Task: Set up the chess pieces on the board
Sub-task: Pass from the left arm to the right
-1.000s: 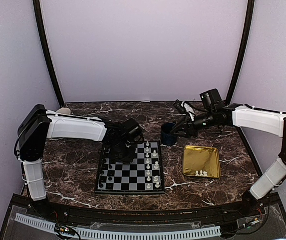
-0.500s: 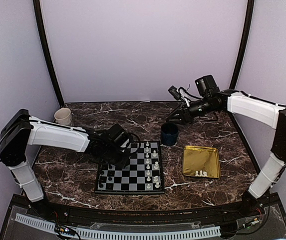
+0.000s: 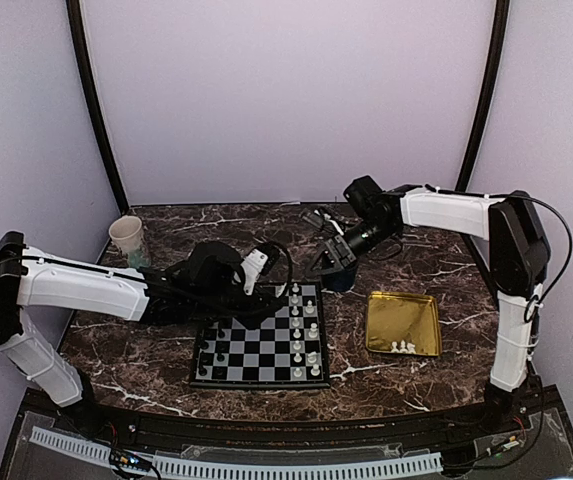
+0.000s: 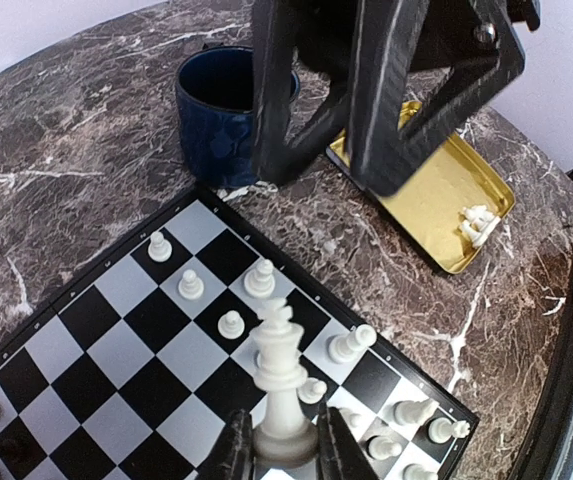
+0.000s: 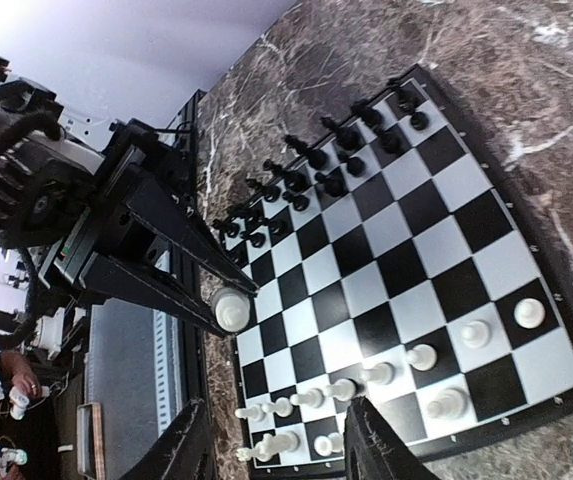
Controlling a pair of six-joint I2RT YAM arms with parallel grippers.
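One white king: pinched by left gripper, above the board.
Right gripper: fingers stood apart, nothing between them, near blue mug.
Chess pieces: stood along board's right side; few lay in gold tray.

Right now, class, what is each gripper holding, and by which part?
The left gripper pinches a white king by its base. The right gripper is open and holds nothing.
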